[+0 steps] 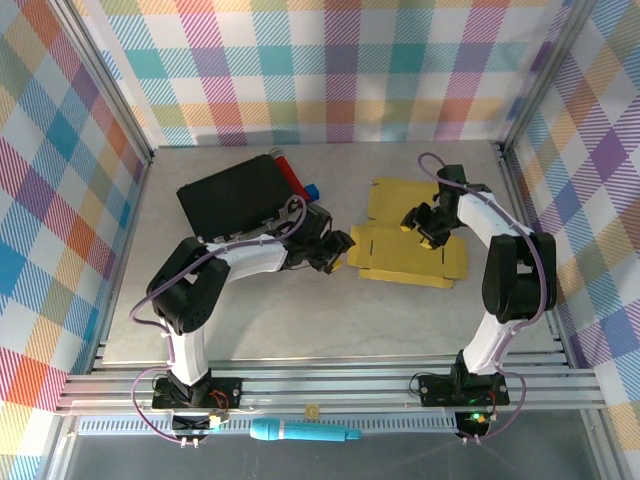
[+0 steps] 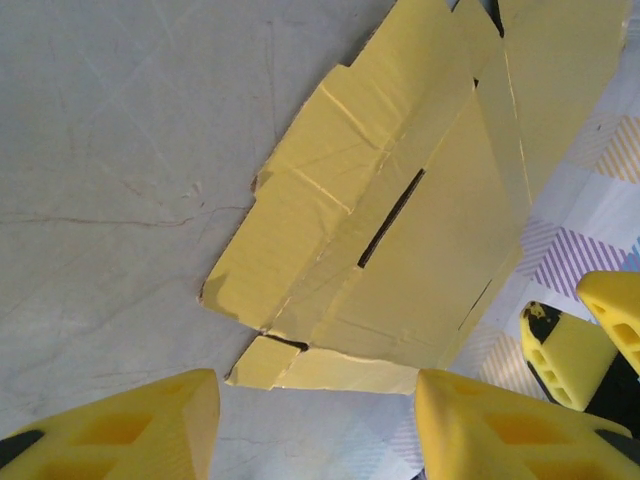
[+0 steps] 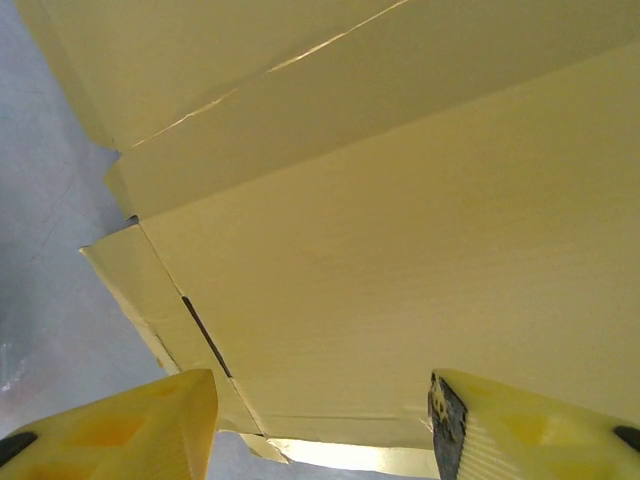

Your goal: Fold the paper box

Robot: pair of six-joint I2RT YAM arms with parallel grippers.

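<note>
The left gripper sits at the left edge of the paper box, its yellow fingers parted about halfway and grasping nothing. In its wrist view the nearest corner flap of the box lies just ahead of the gap between them. The right gripper hangs over the middle of the box with its jaws likewise spread and nothing clamped between them; its fingers are clear of the cardboard.

The box lies flat and unfolded on the grey counter, right of centre, yellow side up, with creases and a narrow slot visible. Bare counter stretches along its near side toward the arm bases, and a strip of counter separates its right edge from the metal frame post. Well apart to the left is a black case, tilted, with a red cylinder and a small blue object at its far right corner.

The overhead camera shows the whole layout and both arms bent inward. The left wrist camera picks out the box's ragged left flaps and the other gripper's fingers beyond, and the right wrist camera shows the fold lines up close.
</note>
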